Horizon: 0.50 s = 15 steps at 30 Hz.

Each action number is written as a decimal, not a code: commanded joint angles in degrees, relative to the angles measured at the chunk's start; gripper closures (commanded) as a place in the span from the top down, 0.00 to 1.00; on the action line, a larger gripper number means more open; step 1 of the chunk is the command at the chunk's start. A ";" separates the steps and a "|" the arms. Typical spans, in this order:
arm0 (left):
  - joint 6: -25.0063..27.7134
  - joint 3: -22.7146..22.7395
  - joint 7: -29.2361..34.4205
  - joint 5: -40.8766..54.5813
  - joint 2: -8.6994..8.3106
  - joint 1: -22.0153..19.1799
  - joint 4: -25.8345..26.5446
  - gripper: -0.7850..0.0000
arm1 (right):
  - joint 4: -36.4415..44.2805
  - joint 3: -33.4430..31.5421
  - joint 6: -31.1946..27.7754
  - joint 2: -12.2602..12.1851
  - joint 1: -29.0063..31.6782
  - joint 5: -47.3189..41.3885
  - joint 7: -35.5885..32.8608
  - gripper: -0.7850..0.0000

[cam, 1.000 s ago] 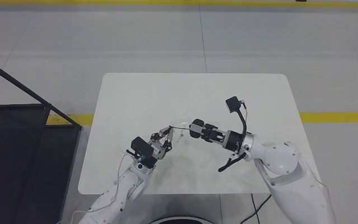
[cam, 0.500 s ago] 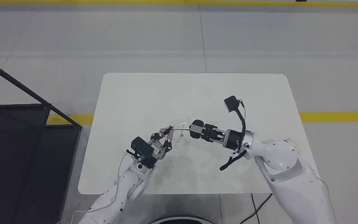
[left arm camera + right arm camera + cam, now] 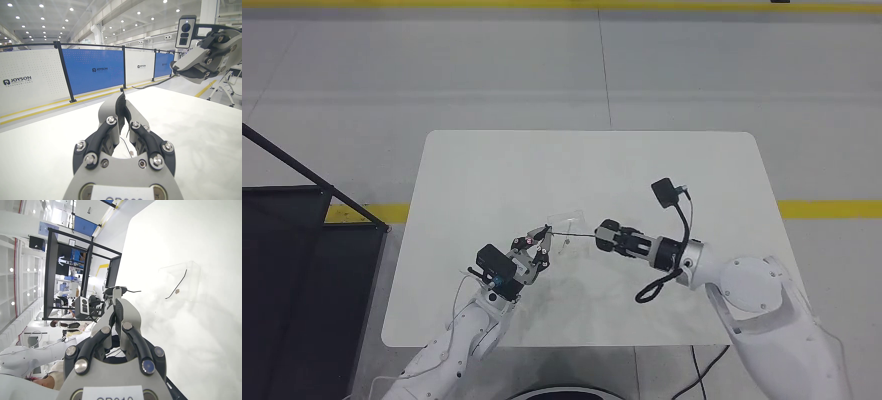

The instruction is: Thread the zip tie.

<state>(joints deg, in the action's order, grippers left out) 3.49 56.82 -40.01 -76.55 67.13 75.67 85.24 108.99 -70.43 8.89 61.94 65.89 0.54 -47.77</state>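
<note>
Left gripper (image 3: 122,97) sits at the left over the front half of the bench (image 3: 492,180). Its jaws are pinched tight, with the small black head (image 3: 121,90) of the zip tie poking out just past the tips. A thin dark line runs down between its fingers; can't tell what that is. Next along is the free tip of the strap (image 3: 151,85), just beside the head and aimed at it. From the left wrist view there looks to be a small gap, so I'd say it's not in the slot yet. The strap's long axis runs roughly left-right along the line between the two grippers, off the bench, rising slightly toward the right. Beyond that line, a clear tray (image 3: 191,264) rests on the bench with a spare tie (image 3: 181,282) lying in it, well apart from the action. On the right, the right gripper (image 3: 175,71) has its jaws clamped on the strap a fair way back from the tip. The tip is nearer the left gripper, but the right arm has to do the feeding, pushing along the strap's own axis, leftward into the head. Risk: the unsupported free length flexes and the tip slides past the slot. Head orientation inside the left jaws isn't readable.
</note>
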 commanded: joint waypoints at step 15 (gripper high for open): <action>0.00 0.00 0.00 0.00 0.00 0.00 0.00 0.00 | -1.58 1.07 3.37 0.29 -2.22 -1.14 1.29 0.00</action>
<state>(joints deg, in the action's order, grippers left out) 3.49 56.82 -40.01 -76.55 67.13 75.67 85.24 107.53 -69.41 12.08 62.23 63.76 -0.58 -46.49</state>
